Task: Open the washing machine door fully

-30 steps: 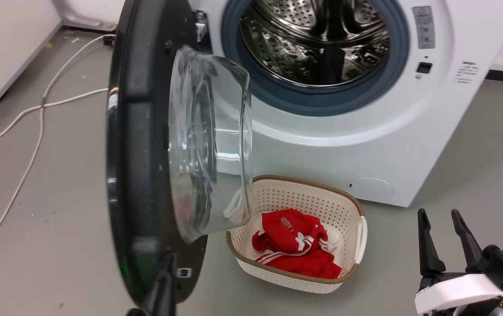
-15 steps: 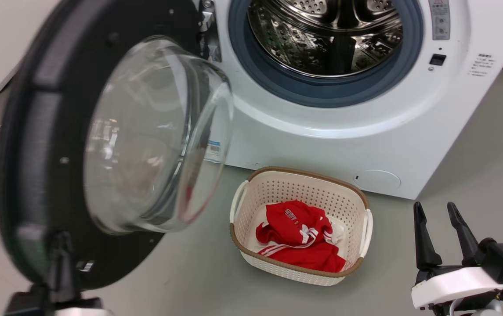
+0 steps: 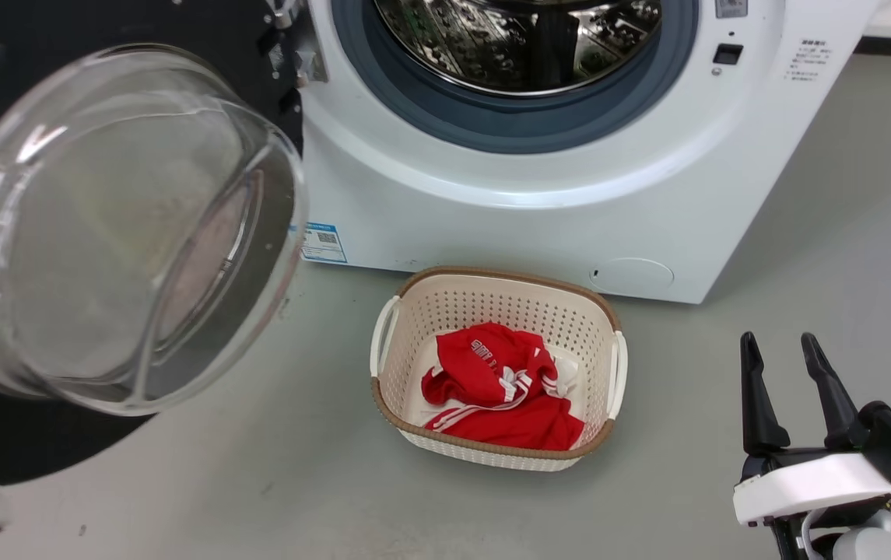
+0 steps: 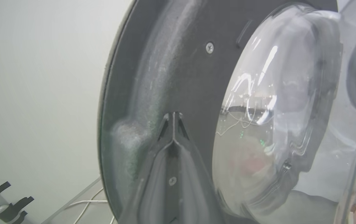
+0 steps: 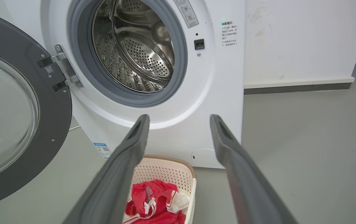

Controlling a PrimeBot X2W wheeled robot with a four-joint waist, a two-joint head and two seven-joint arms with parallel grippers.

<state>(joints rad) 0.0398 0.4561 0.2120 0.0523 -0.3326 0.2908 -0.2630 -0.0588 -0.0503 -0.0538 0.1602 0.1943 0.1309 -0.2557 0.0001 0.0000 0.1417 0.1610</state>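
Note:
The washing machine door [image 3: 17, 443] stands swung out to the left, its black inner face and clear glass bowl [image 3: 118, 225] turned toward me. Its metal hinge [image 5: 62, 70] joins it to the white washing machine [image 3: 492, 225], whose steel drum [image 5: 134, 46] is exposed. In the left wrist view my left gripper [image 4: 173, 116] is shut, its tips set against the door [image 4: 181, 62] on the black face beside the bowl [image 4: 274, 109]. My right gripper [image 3: 787, 350] is open and holds nothing, low at the right, well apart from the door [image 5: 56, 118].
A cream perforated basket [image 3: 593, 311] holding a red garment [image 3: 492, 389] sits on the grey floor just in front of the machine. A white cable [image 4: 87, 202] lies on the floor beyond the door's outer side, near a pale wall. Open floor lies to the right.
The door has swung from nearly edge-on to wide open toward the left, showing its inner face. The head view has shifted as well. The right gripper has kept its place, still open.

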